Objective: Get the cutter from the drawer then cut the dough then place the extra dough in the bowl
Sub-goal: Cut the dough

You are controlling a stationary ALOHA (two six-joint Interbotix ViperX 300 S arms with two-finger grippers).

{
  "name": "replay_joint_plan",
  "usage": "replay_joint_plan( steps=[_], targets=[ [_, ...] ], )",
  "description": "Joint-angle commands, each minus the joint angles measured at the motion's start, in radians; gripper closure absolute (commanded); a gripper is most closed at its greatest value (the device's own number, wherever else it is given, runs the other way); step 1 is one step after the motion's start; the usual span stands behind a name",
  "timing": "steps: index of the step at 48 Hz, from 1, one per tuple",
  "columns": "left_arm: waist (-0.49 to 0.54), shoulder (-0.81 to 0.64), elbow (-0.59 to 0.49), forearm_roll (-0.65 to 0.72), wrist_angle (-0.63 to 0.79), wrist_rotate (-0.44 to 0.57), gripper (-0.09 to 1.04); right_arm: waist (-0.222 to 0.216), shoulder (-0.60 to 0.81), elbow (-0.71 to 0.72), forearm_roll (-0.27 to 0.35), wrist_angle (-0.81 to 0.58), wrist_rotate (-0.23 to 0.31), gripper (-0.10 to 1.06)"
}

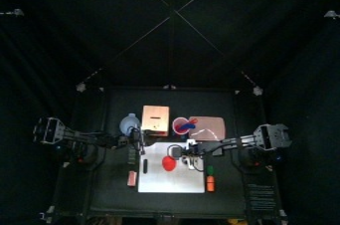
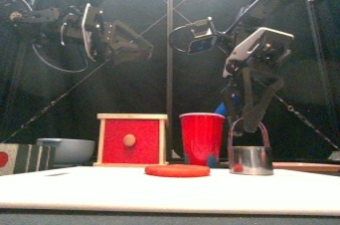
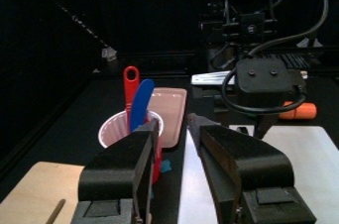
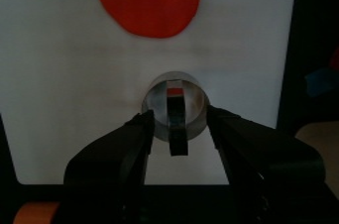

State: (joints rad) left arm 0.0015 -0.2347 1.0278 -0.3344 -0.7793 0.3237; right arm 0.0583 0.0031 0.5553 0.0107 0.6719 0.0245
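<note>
The cutter [image 2: 250, 160] stands straight up on the white board [image 2: 80, 184], its round open end down and its wire handle on top; it sits just to the right of the flat red dough [image 2: 177, 170], not on it; the right gripper [image 2: 249, 132] points straight down from above and has its jaws open around the handle; the left gripper [image 3: 179, 159] hangs high in the air on the left, jaws apart, holding nothing.

Black table [image 1: 106, 105] with board [image 2: 133, 187], box [image 2: 133, 139], bowl [image 2: 70, 150], cup [image 2: 204, 137], tray [image 1: 210, 125]
</note>
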Motion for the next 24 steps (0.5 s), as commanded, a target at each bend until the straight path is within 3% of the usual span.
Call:
replay_joint_plan(
  steps=[1, 10, 24],
  targets=[
    [-0.008, -0.012, 0.005, -0.032, -0.014, 0.000, 0.22, 0.008, -0.035, -0.008, 0.002, -0.003, 0.003, 0.31],
    [-0.029, -0.017, 0.029, -0.063, -0.014, 0.002, 0.22, 0.020, -0.044, -0.021, 0.006, -0.009, 0.003, 0.50],
    [-0.048, -0.028, 0.043, -0.063, -0.014, 0.003, 0.22, 0.049, -0.002, -0.146, 0.011, -0.005, 0.012, 0.52]
  ],
)
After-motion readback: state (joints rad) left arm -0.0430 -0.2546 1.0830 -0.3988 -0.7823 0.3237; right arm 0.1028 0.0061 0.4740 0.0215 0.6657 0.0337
